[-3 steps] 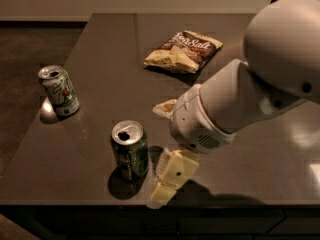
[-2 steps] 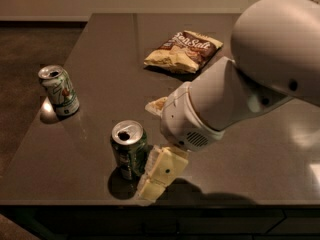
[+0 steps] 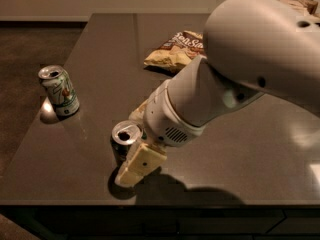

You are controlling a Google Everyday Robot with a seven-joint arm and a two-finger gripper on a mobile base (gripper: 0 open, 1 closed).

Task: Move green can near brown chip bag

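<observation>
Once we slid our tool (image 3: 131, 149) closer at the tabletop (image 3: 260, 179) front edge, its parted jaws straddled the dark green aluminium can (image 3: 124, 134), grasp-ready.

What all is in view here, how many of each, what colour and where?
dark green aluminium drink can: one, green with silver top, upright near table's front edge
white and pale-green drink can: one, upright near table's left edge
brown crinkled chip bag: one, brown and pale yellow, far centre, partly behind arm
dark flat table: one, dark brown, under everything
robot arm: one, white, from the right
hand: one, cream, at the green can
</observation>
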